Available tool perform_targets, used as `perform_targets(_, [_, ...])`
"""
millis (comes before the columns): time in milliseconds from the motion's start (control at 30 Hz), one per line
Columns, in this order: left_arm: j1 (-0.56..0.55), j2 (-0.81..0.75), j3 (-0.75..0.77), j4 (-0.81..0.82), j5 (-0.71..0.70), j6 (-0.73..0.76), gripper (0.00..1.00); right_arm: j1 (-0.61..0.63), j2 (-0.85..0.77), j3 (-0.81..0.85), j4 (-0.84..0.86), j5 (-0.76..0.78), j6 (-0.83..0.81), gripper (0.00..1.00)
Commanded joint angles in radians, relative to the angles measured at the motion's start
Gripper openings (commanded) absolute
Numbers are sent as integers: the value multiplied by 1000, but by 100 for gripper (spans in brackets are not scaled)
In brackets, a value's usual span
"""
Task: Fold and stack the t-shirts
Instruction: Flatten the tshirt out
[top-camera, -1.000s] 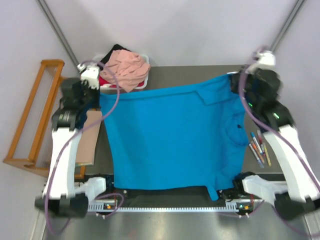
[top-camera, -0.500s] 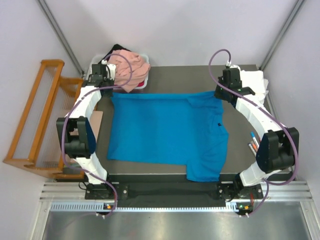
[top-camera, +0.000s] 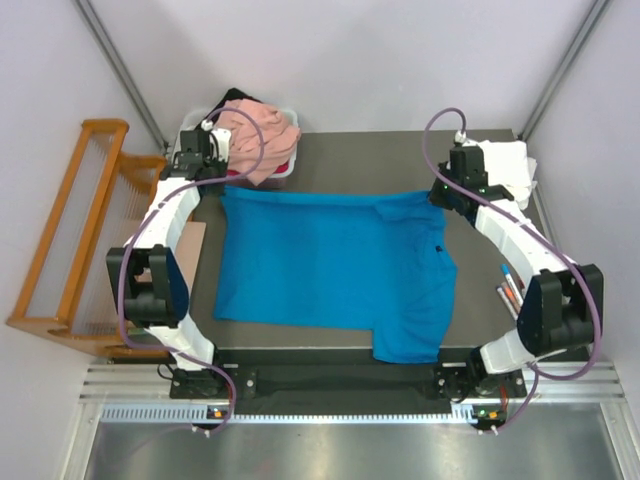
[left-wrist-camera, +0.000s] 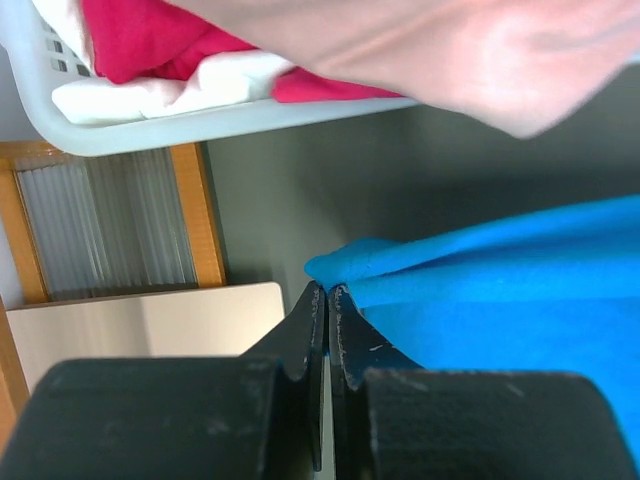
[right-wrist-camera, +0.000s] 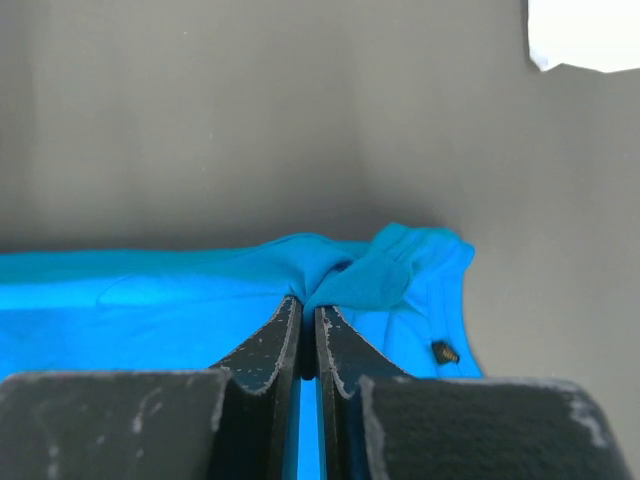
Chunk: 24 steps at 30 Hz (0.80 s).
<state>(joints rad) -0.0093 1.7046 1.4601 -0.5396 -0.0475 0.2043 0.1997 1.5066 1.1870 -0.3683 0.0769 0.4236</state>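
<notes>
Here, left tool (left-wrist-camera: 327, 290) and right tool (right-wrist-camera: 308, 305) clamped on blue t-shirt (top-camera: 320, 260), dark label (right-wrist-camera: 444, 351) unreadable.

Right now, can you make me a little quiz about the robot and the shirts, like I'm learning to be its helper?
1. What do the left gripper and the right gripper both pinch?
2. Which t-shirt lies on top of the pile in the white tub? A red, B salmon-pink, C green.
3. True or false: both grippers are open.

Key
1. The blue t-shirt. Each gripper pinches a far corner of it.
2. B, the salmon-pink t-shirt.
3. False. Both are shut on the cloth.
</notes>
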Motion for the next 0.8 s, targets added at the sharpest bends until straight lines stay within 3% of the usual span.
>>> perform_targets(0, [-23, -94, -9, -9, 34, 12, 0, -16, -118, -32, 8, -20, 18, 0])
perform_targets(767, [-41, -207, -79, -46, 113, 29, 0, -14, -250, -168, -61, -35, 10, 0])
